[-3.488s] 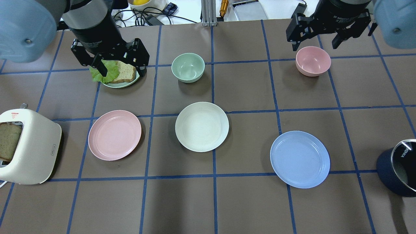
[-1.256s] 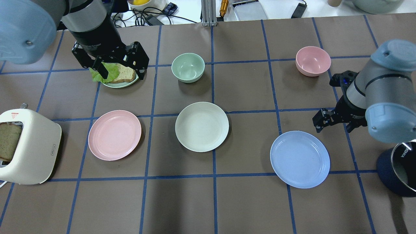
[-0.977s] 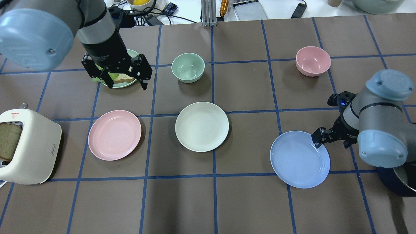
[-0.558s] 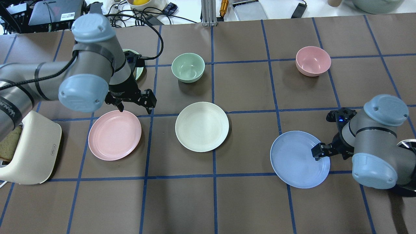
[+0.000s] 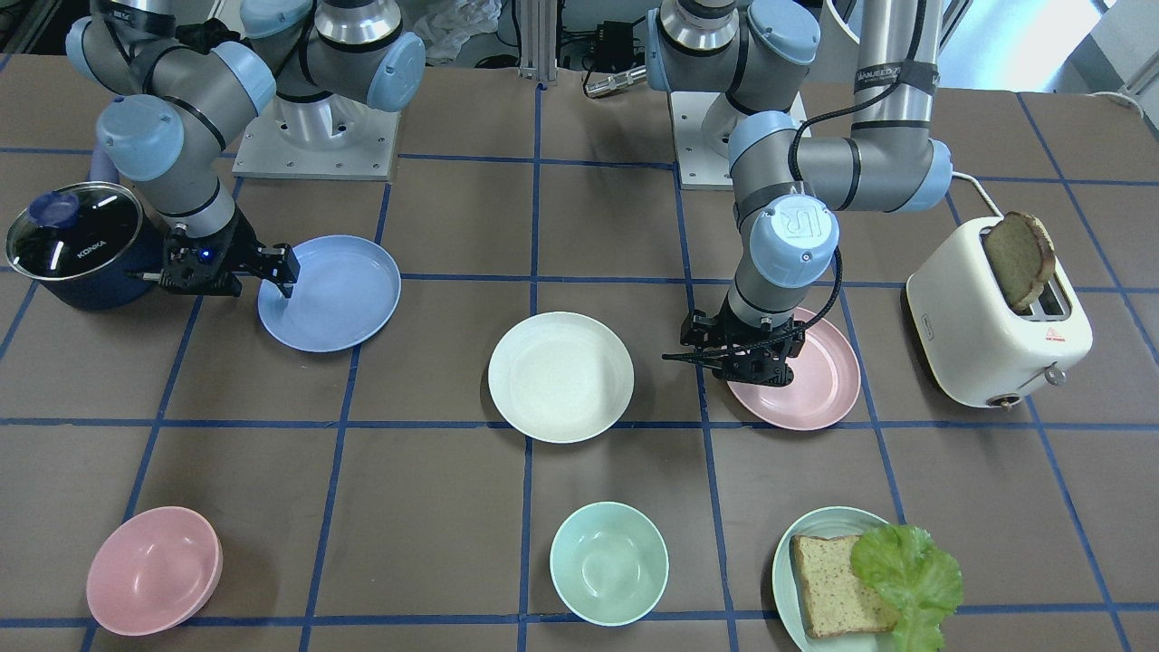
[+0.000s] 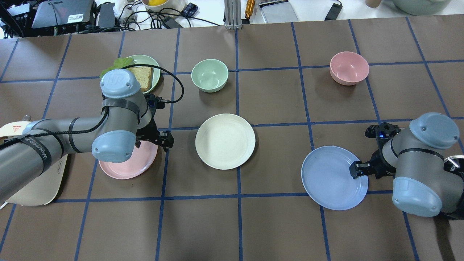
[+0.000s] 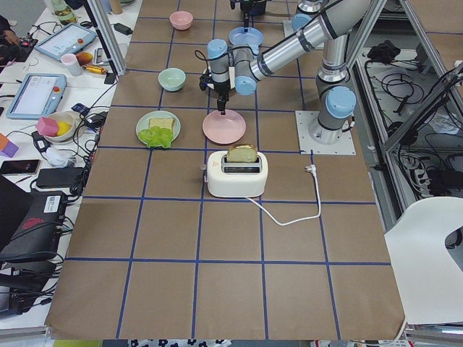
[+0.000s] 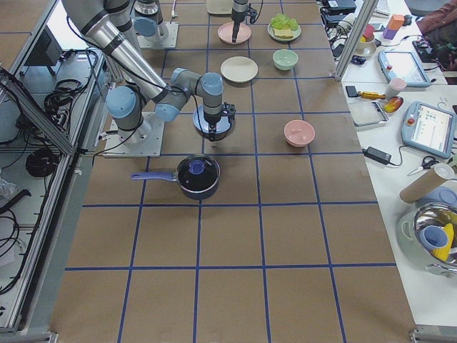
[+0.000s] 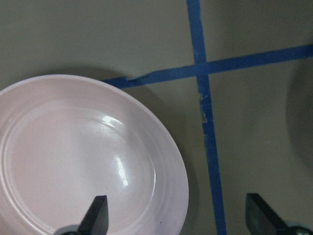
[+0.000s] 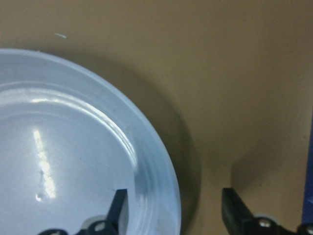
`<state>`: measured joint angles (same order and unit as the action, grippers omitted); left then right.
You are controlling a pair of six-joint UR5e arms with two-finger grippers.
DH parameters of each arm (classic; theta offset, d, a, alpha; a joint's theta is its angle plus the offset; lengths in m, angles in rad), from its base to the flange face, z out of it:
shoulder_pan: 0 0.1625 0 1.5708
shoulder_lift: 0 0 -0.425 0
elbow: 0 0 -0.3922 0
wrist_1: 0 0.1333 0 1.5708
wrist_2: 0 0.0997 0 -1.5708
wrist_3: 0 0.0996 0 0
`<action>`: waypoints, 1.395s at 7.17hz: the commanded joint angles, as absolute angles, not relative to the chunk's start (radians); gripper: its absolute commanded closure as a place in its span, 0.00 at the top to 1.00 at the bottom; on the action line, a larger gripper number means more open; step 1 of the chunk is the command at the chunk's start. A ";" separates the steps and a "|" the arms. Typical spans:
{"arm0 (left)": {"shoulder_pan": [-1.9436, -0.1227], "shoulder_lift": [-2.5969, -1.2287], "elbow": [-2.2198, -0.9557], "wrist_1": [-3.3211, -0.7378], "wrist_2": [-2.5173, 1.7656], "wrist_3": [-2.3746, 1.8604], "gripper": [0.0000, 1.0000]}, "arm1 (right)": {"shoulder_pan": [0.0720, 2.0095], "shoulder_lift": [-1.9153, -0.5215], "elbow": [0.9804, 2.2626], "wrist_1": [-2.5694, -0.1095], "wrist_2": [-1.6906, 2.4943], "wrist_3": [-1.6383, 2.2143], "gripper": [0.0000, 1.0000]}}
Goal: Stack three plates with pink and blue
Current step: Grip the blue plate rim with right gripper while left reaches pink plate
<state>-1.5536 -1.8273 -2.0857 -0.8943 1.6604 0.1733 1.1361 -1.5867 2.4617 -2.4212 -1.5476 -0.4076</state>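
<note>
The cream-white plate (image 6: 225,141) lies at the table's middle. The pale pink plate (image 6: 125,168) lies to its left and the light blue plate (image 6: 331,177) to its right, all flat and apart. My left gripper (image 9: 178,220) is open and low. It straddles the pink plate's (image 9: 83,156) rim on the side facing the cream plate, one finger (image 9: 98,215) over the plate and one outside. My right gripper (image 10: 176,210) is open and straddles the blue plate's (image 10: 63,147) outer right rim. Both also show in the front view, left (image 5: 738,367) and right (image 5: 234,274).
A toaster (image 5: 996,317) holding bread stands beside the pink plate. A dark lidded pot (image 5: 77,240) stands close behind my right arm. At the far side are a pink bowl (image 6: 349,67), a mint bowl (image 6: 209,75) and a green plate (image 6: 154,69) with bread and lettuce.
My left arm came down from over the bread plate to the pink plate's rim. My right arm came down from near the pink bowl to the blue plate's right rim. The plates have not moved.
</note>
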 commanded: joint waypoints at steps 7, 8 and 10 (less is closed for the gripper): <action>-1.636 -1.833 -2.037 -0.822 1.667 0.079 0.00 | 1.069 -1.592 2.428 -2.413 -1.437 -0.472 0.00; -1.694 -1.842 -1.982 -0.856 1.669 -0.002 0.00 | 1.069 -1.594 2.422 -2.410 -1.434 -0.468 0.00; -1.832 -1.858 -1.777 -1.102 1.677 -0.165 0.00 | 1.071 -1.601 2.316 -2.273 -1.436 -0.463 0.00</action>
<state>-1.7459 -1.8483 -1.9039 -0.9609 1.6718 -0.0567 1.0694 -1.5959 2.3845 -2.3670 -1.4358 -0.4656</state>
